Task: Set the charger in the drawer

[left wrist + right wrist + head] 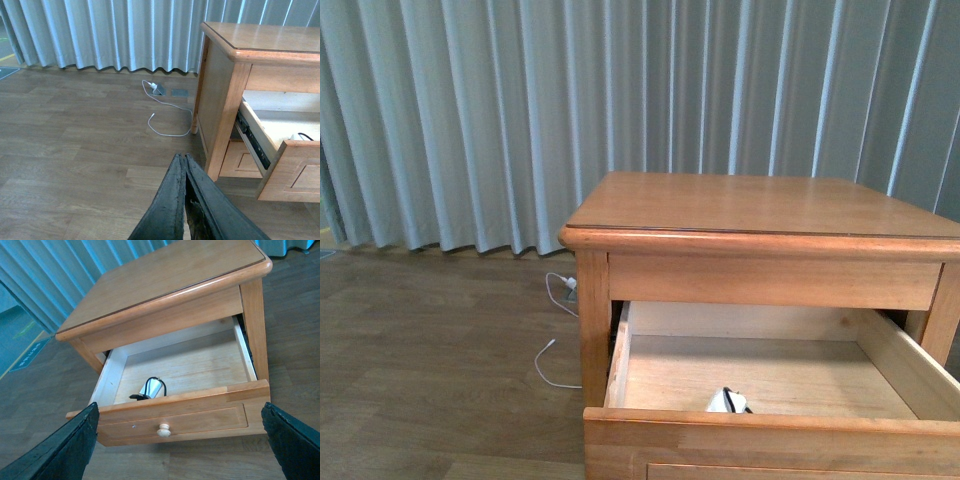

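Note:
The charger (151, 388), a small white block with a black cable looped round it, lies inside the open drawer (180, 415) near its front wall. It also shows in the front view (727, 402) and just peeks over the drawer side in the left wrist view (298, 136). The drawer (770, 440) is pulled out of the wooden nightstand (750, 215) and has one round knob (163, 429). My right gripper (180, 440) is open and empty, out in front of the drawer face. My left gripper (182, 159) is shut and empty, over the floor beside the nightstand.
A thin white cable (167, 117) with a white plug lies on the wood floor by a floor socket (159, 90), also in the front view (558, 330). Grey curtains (620, 90) hang behind. A shorter lower drawer (240, 160) sits under the open one.

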Motion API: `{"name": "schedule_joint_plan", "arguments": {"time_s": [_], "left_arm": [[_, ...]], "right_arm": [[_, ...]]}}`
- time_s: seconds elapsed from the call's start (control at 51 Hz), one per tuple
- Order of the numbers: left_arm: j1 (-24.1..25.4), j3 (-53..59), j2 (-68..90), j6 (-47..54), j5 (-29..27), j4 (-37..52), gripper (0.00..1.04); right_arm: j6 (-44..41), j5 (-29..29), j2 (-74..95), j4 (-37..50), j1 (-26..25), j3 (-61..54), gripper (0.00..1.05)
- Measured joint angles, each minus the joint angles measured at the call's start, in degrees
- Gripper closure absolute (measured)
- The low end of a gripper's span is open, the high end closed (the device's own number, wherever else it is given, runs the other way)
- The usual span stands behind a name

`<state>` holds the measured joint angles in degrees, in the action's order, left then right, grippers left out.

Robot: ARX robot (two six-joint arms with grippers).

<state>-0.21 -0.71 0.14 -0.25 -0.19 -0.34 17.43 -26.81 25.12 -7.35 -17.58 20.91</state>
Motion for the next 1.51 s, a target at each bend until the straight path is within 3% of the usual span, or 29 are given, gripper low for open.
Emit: {"name": "schedule_joint_plan", "arguments": {"time_s": [0.216,0.333,0.411,0.666,0.725,0.823,0.882,1.039,1.293,1.509], "left_arm": [[0.0,0.0,0.0,-0.1,0.0,0.0,1.0],[0.0,0.0,0.0,0.0,0.0,0.0,0.8],[0.0,0.0,0.0,0.0,0.0,0.0,0.6],[0.0,0.0,0.0,0.0,0.0,0.0,0.15],[0.0,0.0,0.0,0.0,0.0,0.0,0.05],[0.0,0.0,0.0,0.0,0.0,0.0,0.07],[0.0,0.0,0.0,0.0,0.0,0.0,0.06],[0.0,0.0,0.0,0.0,0.0,0.0,0.06],[0.0,0.0,0.0,0.0,0.0,0.0,0.06],[0.0,0.0,0.0,0.0,0.0,0.0,0.06]], "right_arm": [[0.0,0.0,0.0,0.0,0.0,0.0,0.08],[0.0,0.0,0.0,0.0,0.0,0.0,0.08],[0.0,0.0,0.0,0.0,0.0,0.0,0.08],[0.0,0.0,0.0,0.0,0.0,0.0,0.08],[-4.7,7.6,-1.4,7.1,1.8,-2.8,0.08],[-16.1,17.8,-2.5,16.0,4.5,-5.0,0.08],[-22.6,20.5,-2.1,12.8,5.9,-3.0,0.08],[-29.8,23.0,2.4,2.1,9.9,1.2,0.08],[-32.4,23.5,12.7,-10.0,13.6,5.5,0.08],[-26.6,24.2,20.2,-14.0,20.1,8.9,0.08]]}}
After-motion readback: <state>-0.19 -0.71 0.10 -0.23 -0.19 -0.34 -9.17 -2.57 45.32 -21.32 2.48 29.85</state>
